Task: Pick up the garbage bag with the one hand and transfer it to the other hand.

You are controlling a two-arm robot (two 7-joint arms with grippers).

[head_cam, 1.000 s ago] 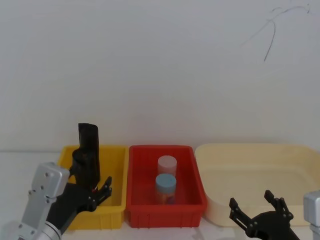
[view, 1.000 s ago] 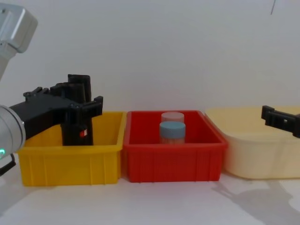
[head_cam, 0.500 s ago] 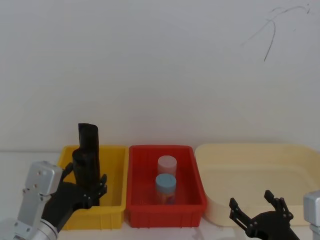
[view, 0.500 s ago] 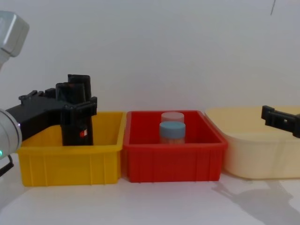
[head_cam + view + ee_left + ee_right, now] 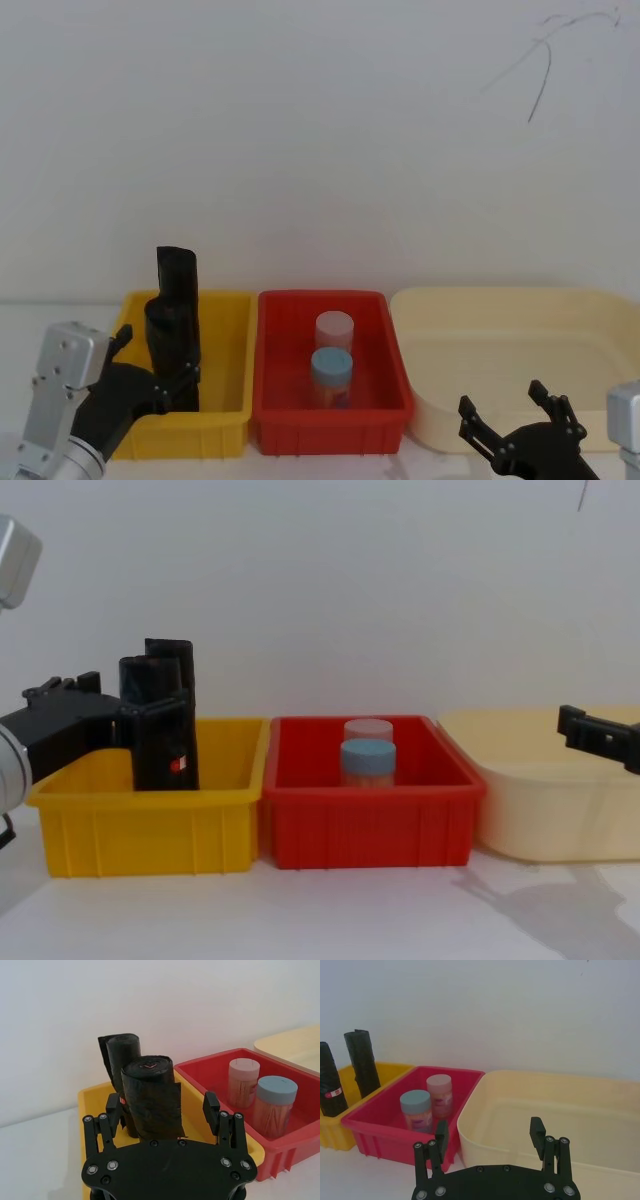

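The garbage bag (image 5: 160,725) is a black roll with a red-and-white label, standing upright in the yellow bin (image 5: 150,830); it also shows in the head view (image 5: 170,340) and the right wrist view (image 5: 330,1082). A slimmer black roll (image 5: 178,652) stands right behind it. My left gripper (image 5: 162,1102) is open, one finger on each side of the bag (image 5: 150,1095) with a gap on both sides, not touching it. From the chest it sits near the bin's middle. My right gripper (image 5: 489,1132) hangs open and empty in front of the cream tub (image 5: 560,1105).
A red bin (image 5: 370,825) in the middle holds a pink-lidded jar (image 5: 368,729) and a blue-lidded jar (image 5: 367,760). The large cream tub (image 5: 550,810) stands at the right. A white wall rises close behind the bins. Bare white table lies in front.
My left gripper has shifted slightly to the left, still with one finger on each side of the garbage bag. The bag stays standing in the yellow bin. The right arm has not moved.
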